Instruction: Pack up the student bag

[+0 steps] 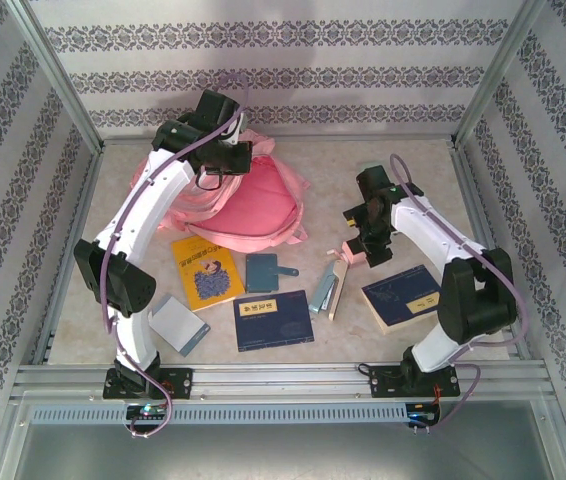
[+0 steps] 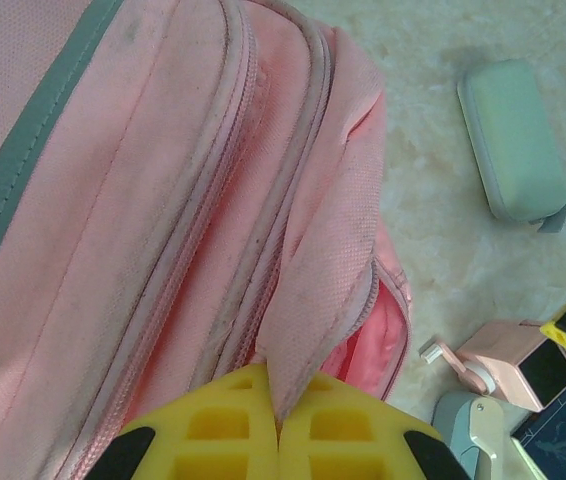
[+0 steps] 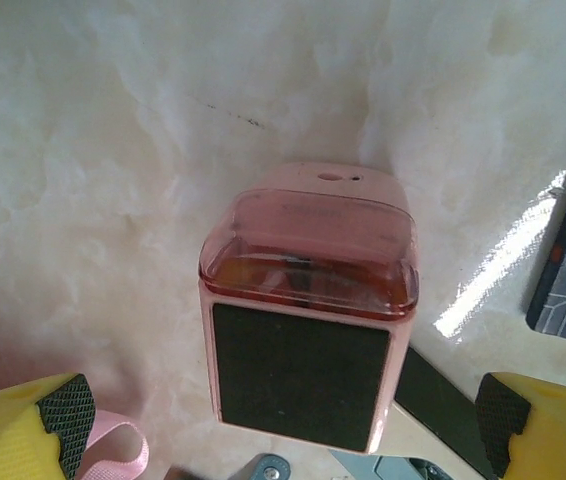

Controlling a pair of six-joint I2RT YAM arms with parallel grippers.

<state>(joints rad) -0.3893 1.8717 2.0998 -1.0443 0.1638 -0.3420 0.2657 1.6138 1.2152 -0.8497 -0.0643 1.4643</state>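
Bag (image 1: 253, 200) at table's (image 1: 413, 180) far edge, left of centre. Left gripper (image 2: 278, 405) pinches flap (image 2: 333, 280); I judge it is holding pocket (image 2: 363, 350) open. Right gripper (image 3: 285, 415) spread wide, straddling sharpener (image 3: 308, 320), no contact. Next: I close, lift, carry to pocket.

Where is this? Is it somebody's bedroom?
Probably not: it looks like a robot practice booth. Two robot arms stand on a metal rail, wallpaper panels box in the table, and a pink backpack and books lie there.

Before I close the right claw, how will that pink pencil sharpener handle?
The pink pencil sharpener looks like rigid plastic, so it probably won't squash. Flat-sided and boxy, it shouldn't roll. Its glossy sides could slip.
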